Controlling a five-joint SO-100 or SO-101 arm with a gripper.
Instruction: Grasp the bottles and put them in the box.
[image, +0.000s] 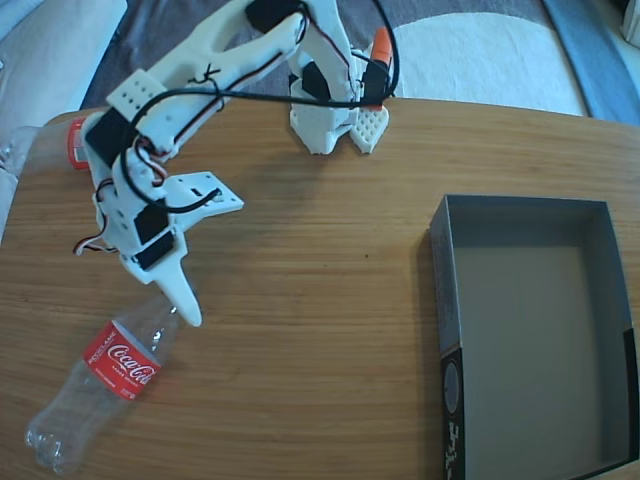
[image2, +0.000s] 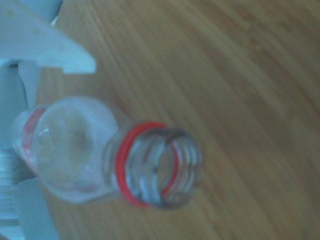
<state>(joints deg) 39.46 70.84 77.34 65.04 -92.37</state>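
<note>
One clear Coca-Cola bottle lies on the wooden table at the lower left of the fixed view, its capless neck pointing up-right toward my gripper. The gripper is open; its long white finger comes down right beside the neck. In the wrist view the bottle lies below the one white finger that shows, with its red ring and open mouth facing the camera. Most of a second bottle is hidden behind the arm at the upper left. The dark grey box stands empty at the right.
The arm's white base is fixed at the table's far edge, with black cables running along the arm. The table's rounded left edge is close to both bottles. Bare wood lies between the bottle and the box.
</note>
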